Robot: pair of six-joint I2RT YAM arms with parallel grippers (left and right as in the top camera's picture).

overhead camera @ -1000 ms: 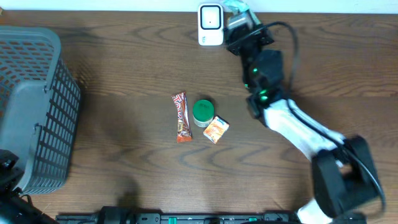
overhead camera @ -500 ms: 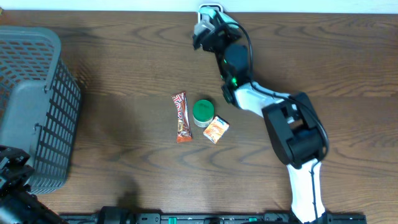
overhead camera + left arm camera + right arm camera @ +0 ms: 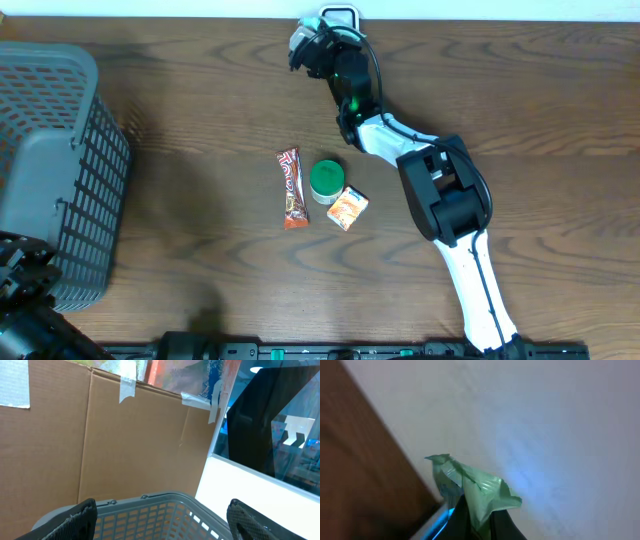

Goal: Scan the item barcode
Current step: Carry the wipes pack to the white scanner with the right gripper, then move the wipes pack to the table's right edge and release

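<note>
My right gripper (image 3: 307, 44) is at the table's far edge, shut on a crumpled pale green packet (image 3: 301, 37) just left of the white scanner (image 3: 341, 14), which the arm partly hides. In the right wrist view the green packet (image 3: 470, 487) is pinched between the dark fingers of that gripper (image 3: 479, 512), with a blue glow at lower left. In the left wrist view my left gripper (image 3: 162, 512) stands open with nothing between its fingertips (image 3: 82, 515), looking over the rim of the grey basket (image 3: 150, 502).
A chocolate bar (image 3: 290, 188), a green round tin (image 3: 326, 180) and an orange packet (image 3: 348, 209) lie together mid-table. The grey basket (image 3: 50, 170) fills the left side. The left arm (image 3: 20, 290) sits at the near left corner, and cardboard panels (image 3: 100, 435) stand beyond the basket.
My right arm has swung left along the far edge, carrying the green packet from the right of the scanner across it to its left. The left gripper turned and dipped slightly.
</note>
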